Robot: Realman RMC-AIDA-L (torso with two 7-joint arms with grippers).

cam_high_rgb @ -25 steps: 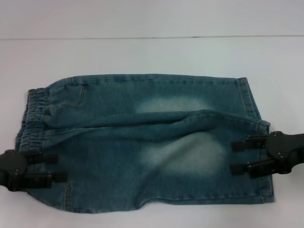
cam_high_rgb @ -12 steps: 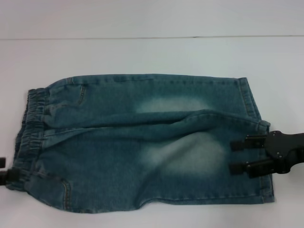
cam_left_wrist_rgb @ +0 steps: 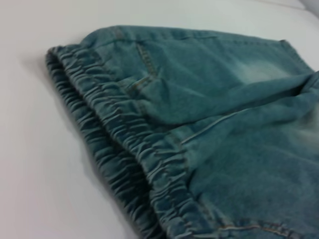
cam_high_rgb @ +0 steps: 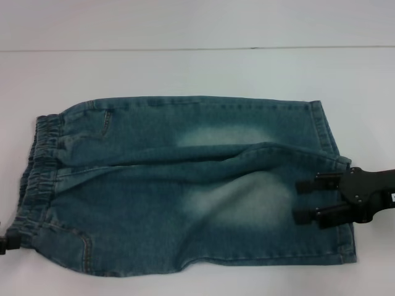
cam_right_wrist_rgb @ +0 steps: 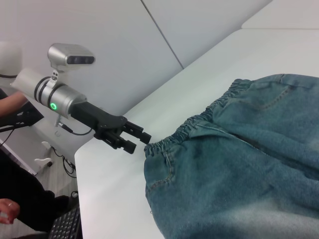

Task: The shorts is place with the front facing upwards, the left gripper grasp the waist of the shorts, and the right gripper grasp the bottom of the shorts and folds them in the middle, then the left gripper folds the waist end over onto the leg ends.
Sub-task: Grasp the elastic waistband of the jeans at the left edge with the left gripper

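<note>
Two tools show in your frames. Your denim shorts (cam_high_rgb: 185, 185) lie flat on the white worktop (cam_high_rgb: 185, 68), unfolded, with the gathered waist (cam_high_rgb: 38, 166) toward the robot's left and the stitched leg ends (cam_high_rgb: 336, 185) toward its right. Your right tool (cam_high_rgb: 305, 201) sits over the leg ends near the hem, fingers apart, both prongs lying just to the right of the pale faded patch (cam_high_rgb: 247, 203). Your left tool (cam_right_wrist_rgb: 137, 139) hangs just off the near waist corner, beside the fabric and not touching it, fingers wide apart with nothing between them. From the head camera you see only its tip at the frame's edge.
</note>
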